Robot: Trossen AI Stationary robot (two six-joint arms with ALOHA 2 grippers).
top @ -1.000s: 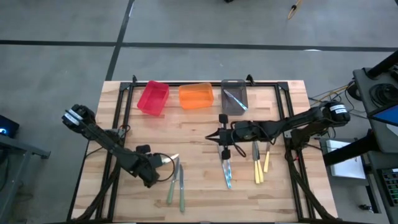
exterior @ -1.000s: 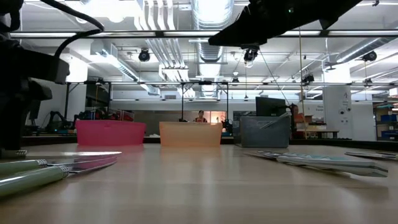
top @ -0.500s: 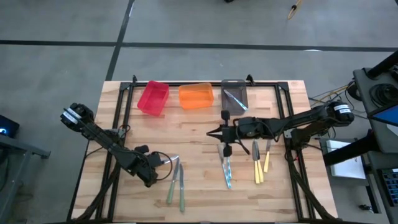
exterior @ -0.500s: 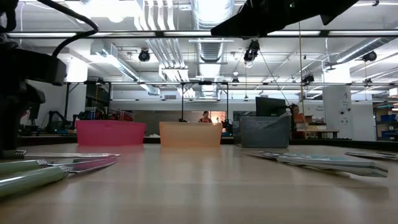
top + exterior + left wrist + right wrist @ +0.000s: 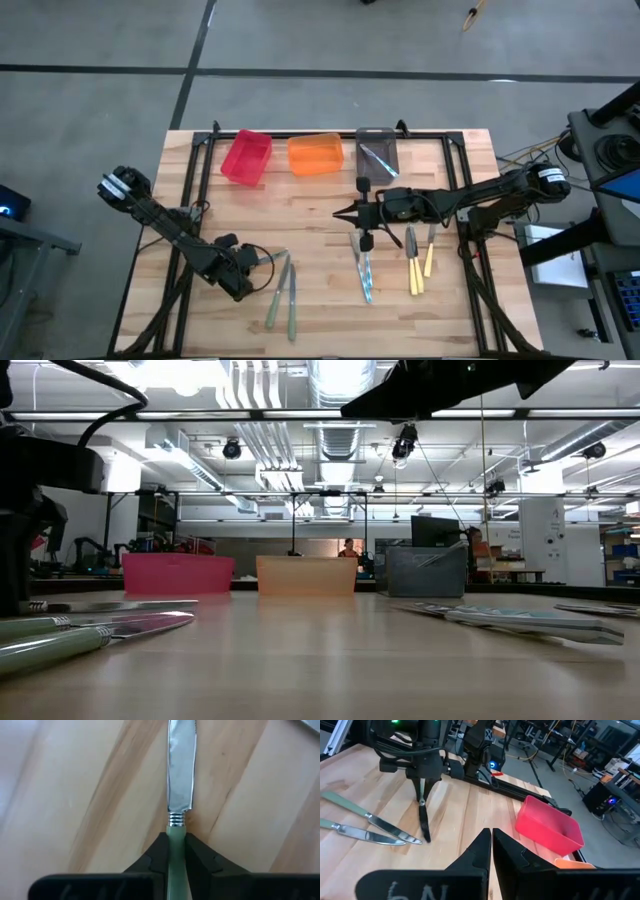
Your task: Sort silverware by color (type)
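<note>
My left pincer [image 5: 175, 851] is squeezed tight on the green plastic handle of a silver metal knife [image 5: 180, 785], which lies flat on the wooden worktop [image 5: 310, 215]. Two more green-handled knives [image 5: 283, 295] lie just beside it. My right pincer [image 5: 341, 214] is shut with nothing in it, and hangs above the worktop near the square grey plastic bin [image 5: 376, 155]. A blue-handled utensil [image 5: 378, 160] sits inside that grey bin. More blue-handled utensils [image 5: 364, 270] and pale yellow-handled utensils [image 5: 419, 262] lie in front of the grey bin.

Green-handled knife [image 5: 176, 865]; red bin [image 5: 246, 156], orange bin [image 5: 316, 154].
</note>
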